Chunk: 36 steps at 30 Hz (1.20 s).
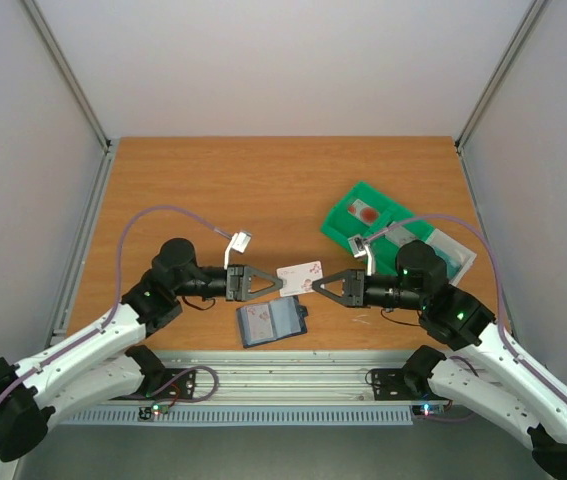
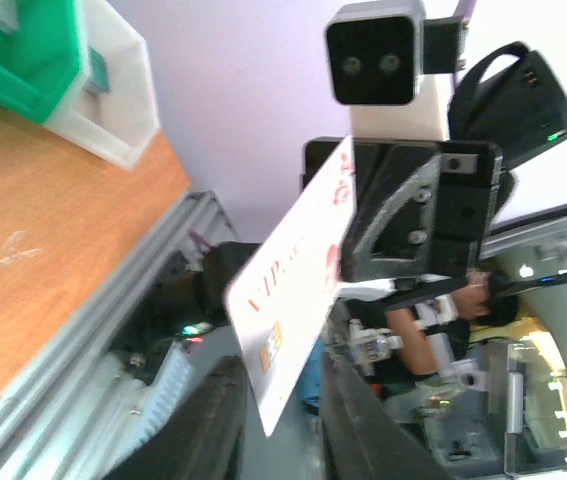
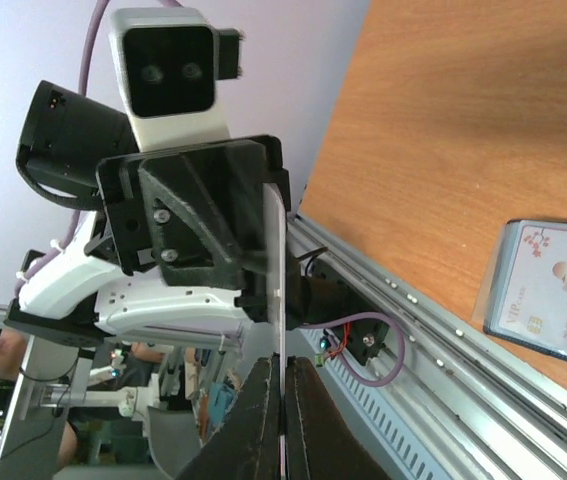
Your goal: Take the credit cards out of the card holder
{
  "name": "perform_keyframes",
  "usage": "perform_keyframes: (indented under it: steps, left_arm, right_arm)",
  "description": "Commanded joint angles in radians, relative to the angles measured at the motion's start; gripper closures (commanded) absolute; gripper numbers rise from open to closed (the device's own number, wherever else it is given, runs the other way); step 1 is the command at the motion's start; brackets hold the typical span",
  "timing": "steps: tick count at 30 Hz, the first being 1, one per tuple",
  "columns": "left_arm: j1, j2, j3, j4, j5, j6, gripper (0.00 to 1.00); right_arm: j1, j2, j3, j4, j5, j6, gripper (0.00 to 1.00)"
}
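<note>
A whitish credit card (image 1: 300, 277) with red print hangs in the air between my two grippers, above the table. My right gripper (image 1: 315, 284) is shut on its right end; in the right wrist view the card (image 3: 281, 290) shows edge-on, pinched between the fingers (image 3: 263, 420). My left gripper (image 1: 281, 285) is at the card's left end. In the left wrist view the card (image 2: 288, 290) hangs between the parted jaws of the left gripper (image 2: 283, 420) with a gap on each side. The slate-blue card holder (image 1: 271, 322) lies open near the front edge, another card showing in it (image 3: 548, 285).
A green compartmented tray (image 1: 348, 225) with a card in it sits at the back right, a clear plastic container (image 1: 455, 258) beside it. The metal rail (image 1: 283, 375) runs along the table's near edge, just in front of the card holder.
</note>
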Motion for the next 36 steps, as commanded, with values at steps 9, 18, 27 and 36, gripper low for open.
perform_keyframes:
  steps: [9, 18, 27, 36]
  left_arm:
    - [0.008, -0.075, 0.2, -0.683, -0.376, 0.369, 0.12]
    - [0.007, -0.049, 0.234, -0.877, -0.643, 0.434, 0.01]
    - [0.007, 0.03, 0.118, -0.868, -0.641, 0.394, 0.02]
    - [0.008, 0.055, -0.031, -0.715, -0.584, 0.323, 0.05]
  right_arm:
    - [-0.005, 0.022, 0.061, -0.129, 0.272, -0.054, 0.99]
    - [-0.019, 0.216, 0.179, -0.201, 0.58, -0.121, 0.99]
    - [-0.194, 0.441, 0.259, -0.122, 0.642, -0.155, 0.99]
    - [-0.385, 0.542, 0.266, -0.105, 0.644, -0.155, 0.99]
